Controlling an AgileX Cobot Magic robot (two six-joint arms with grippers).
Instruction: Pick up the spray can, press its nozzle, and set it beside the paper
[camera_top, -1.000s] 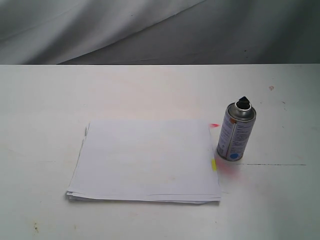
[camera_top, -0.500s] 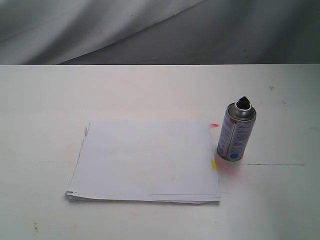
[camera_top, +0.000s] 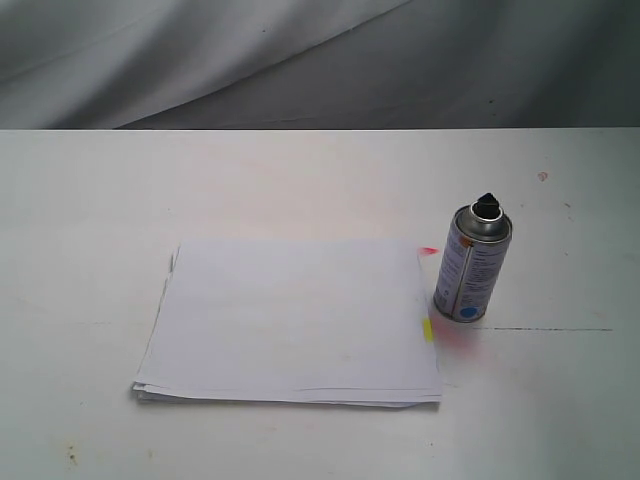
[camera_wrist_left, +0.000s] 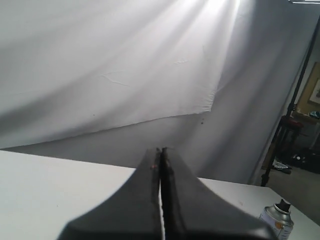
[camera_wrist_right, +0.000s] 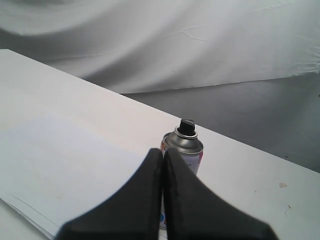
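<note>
The silver spray can (camera_top: 472, 264) stands upright on the white table, just right of the paper (camera_top: 291, 320). Its black nozzle (camera_top: 487, 203) sits in the top rim. The paper's yellow tab (camera_top: 428, 328) lies on the edge nearest the can. Neither arm shows in the exterior view. My right gripper (camera_wrist_right: 163, 151) is shut and empty, with the can (camera_wrist_right: 184, 146) standing a short way beyond its tips. My left gripper (camera_wrist_left: 161, 150) is also shut with nothing in it. It is held above the table, and the can (camera_wrist_left: 278, 220) shows far off at the frame's corner.
The white table (camera_top: 300, 180) runs back to a grey cloth backdrop (camera_top: 300, 60). A pink stain (camera_top: 462, 340) marks the table by the can's base. A dark stand (camera_wrist_left: 290, 130) and clutter show past the table's end in the left wrist view.
</note>
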